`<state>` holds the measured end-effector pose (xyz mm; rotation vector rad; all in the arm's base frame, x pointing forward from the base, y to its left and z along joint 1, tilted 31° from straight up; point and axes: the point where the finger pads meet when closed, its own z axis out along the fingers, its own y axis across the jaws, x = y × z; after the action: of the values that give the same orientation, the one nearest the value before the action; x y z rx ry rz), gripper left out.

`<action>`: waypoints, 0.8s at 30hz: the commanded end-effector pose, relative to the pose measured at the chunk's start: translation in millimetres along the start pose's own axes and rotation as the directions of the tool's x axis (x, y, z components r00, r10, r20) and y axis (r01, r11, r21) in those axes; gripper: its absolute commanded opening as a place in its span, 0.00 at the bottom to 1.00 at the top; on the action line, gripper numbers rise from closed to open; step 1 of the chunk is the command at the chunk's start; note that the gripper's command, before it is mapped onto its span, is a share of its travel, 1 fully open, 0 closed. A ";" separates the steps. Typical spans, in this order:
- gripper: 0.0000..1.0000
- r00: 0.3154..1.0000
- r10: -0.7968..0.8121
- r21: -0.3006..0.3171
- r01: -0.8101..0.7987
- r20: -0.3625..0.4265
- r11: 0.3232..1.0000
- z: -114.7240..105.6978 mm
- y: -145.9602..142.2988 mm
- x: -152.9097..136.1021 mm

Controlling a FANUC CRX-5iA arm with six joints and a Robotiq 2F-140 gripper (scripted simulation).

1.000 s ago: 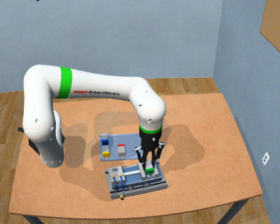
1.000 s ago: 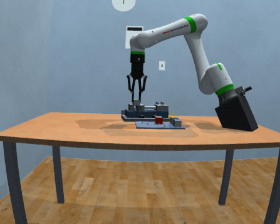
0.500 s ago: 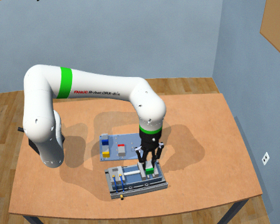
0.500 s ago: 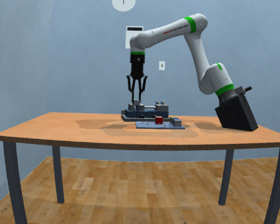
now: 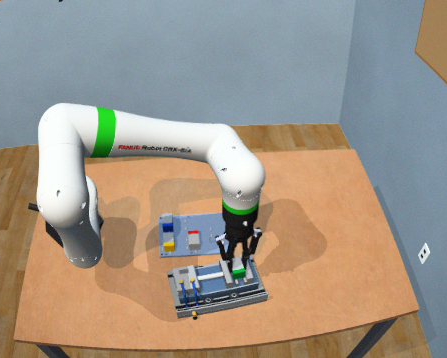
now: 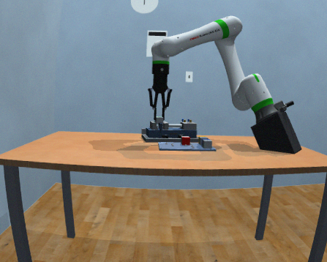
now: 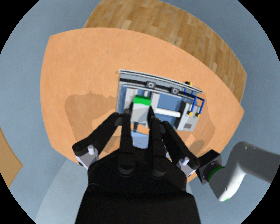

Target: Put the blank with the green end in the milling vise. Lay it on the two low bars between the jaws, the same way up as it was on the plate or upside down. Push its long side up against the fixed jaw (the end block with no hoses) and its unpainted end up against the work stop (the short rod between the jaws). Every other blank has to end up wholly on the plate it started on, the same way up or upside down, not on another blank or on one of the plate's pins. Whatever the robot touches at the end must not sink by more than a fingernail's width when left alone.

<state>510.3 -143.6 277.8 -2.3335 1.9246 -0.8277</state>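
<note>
My gripper (image 5: 238, 261) is shut on the grey blank with the green end (image 5: 239, 270). It holds the blank low over the right end of the milling vise (image 5: 216, 290), close to the end block with no hoses (image 5: 230, 274). The green end points toward the table's front. The jaw with blue hoses (image 5: 187, 281) is at the vise's left. In the wrist view the blank (image 7: 140, 111) sits between my fingers above the vise (image 7: 161, 103). In the exterior view my gripper (image 6: 159, 114) reaches down to the vise (image 6: 170, 131). I cannot tell whether the blank touches the low bars.
Behind the vise lies the blue plate (image 5: 191, 234) with three other blanks: one with a blue end (image 5: 167, 223), one with a yellow end (image 5: 169, 244) and one with a red end (image 5: 193, 239). The arm's base (image 5: 70, 235) stands at the left.
</note>
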 end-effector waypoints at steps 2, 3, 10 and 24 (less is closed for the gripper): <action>0.10 1.000 0.000 0.002 0.000 -0.001 1.000 -0.5 -0.6 0.3; 0.10 1.000 0.000 0.002 0.000 -0.001 1.000 -0.4 -0.6 0.3; 0.10 1.000 0.000 0.002 0.000 -0.001 1.000 0.3 -0.6 0.4; 0.10 1.000 0.000 0.002 0.000 -0.001 1.000 1.8 -0.6 0.4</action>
<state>511.3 -144.3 275.8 -2.3335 1.9246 -0.8277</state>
